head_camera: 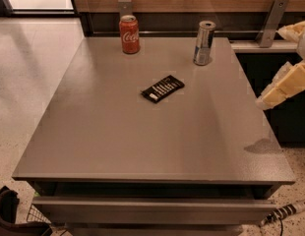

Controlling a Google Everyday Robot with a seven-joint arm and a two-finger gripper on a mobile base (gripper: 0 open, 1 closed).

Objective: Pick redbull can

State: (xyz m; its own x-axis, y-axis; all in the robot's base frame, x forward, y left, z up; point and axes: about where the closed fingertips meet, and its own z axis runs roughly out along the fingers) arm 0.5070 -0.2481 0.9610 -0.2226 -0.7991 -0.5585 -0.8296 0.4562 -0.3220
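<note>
The redbull can (204,43), tall, slim and silver with bluish panels, stands upright at the far right of the grey table (118,141). A shorter red Coca-Cola can (129,34) stands upright at the far middle, well to its left. My gripper (286,82) shows as cream-coloured parts at the right edge of the view, beyond the table's right side. It is to the right of the redbull can, nearer to the camera, and apart from it. It holds nothing that I can see.
A flat black packet (163,88) with white print lies near the table's middle. A wooden wall with metal brackets (271,14) runs behind the table. A dark counter (270,68) stands to the right. A striped cable (285,213) lies on the floor at bottom right.
</note>
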